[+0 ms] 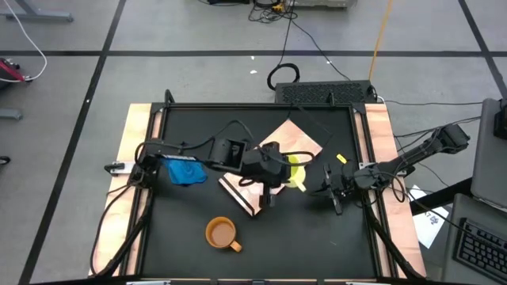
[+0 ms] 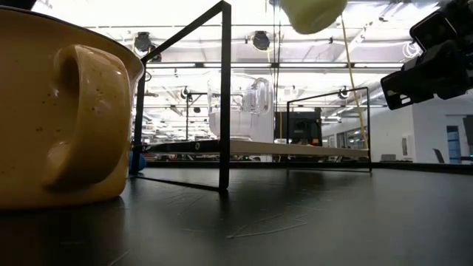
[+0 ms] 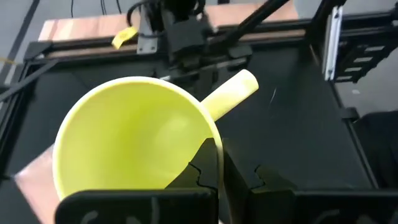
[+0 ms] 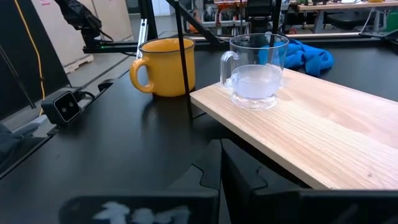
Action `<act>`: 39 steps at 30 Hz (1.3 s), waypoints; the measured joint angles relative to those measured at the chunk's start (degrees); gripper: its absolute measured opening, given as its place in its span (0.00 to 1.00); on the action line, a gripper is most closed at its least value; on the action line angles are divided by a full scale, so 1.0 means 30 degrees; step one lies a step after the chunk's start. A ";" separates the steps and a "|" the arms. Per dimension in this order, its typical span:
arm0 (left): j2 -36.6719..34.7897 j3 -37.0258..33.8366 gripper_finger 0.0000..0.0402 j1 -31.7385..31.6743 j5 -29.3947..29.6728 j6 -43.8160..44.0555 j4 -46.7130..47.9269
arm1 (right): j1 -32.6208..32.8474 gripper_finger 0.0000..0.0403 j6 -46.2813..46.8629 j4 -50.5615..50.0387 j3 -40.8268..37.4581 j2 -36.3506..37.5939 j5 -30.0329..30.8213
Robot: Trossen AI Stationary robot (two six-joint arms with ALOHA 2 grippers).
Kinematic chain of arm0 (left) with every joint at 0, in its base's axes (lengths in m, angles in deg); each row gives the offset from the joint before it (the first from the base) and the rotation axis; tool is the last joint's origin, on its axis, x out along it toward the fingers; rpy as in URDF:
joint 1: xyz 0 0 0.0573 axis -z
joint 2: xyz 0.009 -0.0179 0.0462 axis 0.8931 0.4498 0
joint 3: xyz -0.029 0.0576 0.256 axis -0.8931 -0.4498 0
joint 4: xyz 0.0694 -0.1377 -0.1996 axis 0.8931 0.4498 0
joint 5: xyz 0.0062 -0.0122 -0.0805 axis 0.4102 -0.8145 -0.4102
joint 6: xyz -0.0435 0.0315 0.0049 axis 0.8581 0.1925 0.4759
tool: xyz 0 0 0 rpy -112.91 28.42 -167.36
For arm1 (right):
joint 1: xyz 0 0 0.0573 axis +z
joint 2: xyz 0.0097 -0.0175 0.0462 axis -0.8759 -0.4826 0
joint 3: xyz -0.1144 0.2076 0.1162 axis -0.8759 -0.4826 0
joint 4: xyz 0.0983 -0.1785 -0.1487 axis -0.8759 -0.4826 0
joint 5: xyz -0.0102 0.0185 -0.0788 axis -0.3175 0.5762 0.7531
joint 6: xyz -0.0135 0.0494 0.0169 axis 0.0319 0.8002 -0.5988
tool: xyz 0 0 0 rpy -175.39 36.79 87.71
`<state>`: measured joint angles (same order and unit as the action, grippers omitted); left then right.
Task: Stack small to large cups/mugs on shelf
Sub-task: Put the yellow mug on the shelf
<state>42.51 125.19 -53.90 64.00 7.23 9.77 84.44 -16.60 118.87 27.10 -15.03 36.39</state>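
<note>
My left gripper (image 1: 279, 172) is shut on the yellow cup (image 3: 134, 137) and holds it in the air over the light-wood shelf board (image 1: 295, 141). In the low view only the cup's base (image 2: 313, 12) shows, high up. The clear glass cup (image 4: 255, 71) stands on its base on the board (image 4: 323, 134), near a corner. The orange-brown cup (image 1: 222, 233) stands on the black tabletop near the front edge. My right gripper (image 1: 336, 193) is shut and empty, right of the board, low over the table. My left gripper holds the yellow cup by its rim (image 3: 210, 138), beside the handle (image 3: 231, 93), with one finger (image 3: 205, 165) inside the cup and the other outside. The cup is lifted clear of board and table, its mouth facing the wrist camera.
A crumpled blue cloth (image 1: 186, 170) lies left of the board, under my left arm. A black frame (image 2: 224, 96) of thin bars stands around the table. Open tabletop lies between the orange-brown cup and my right gripper.
</note>
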 joint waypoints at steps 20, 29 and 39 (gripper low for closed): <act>0.0199 0.0007 0.01 -0.2542 0.0156 -0.1236 0.4389 | 0.0000 0.00 -0.0343 0.0090 0.0000 -0.0007 0.0000; 0.1621 0.0007 0.01 -0.3494 -0.0623 -0.2310 0.5614 | -0.0007 0.00 -0.0420 0.0557 0.0000 -0.0007 0.0009; 0.2052 0.0007 0.01 -0.4260 -0.1930 -0.2774 0.5963 | -0.0015 0.00 -0.0481 0.0524 0.0000 -0.0029 0.0066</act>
<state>48.67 125.21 -66.68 58.21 -1.09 27.66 84.39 -18.05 120.44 27.10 -15.12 36.58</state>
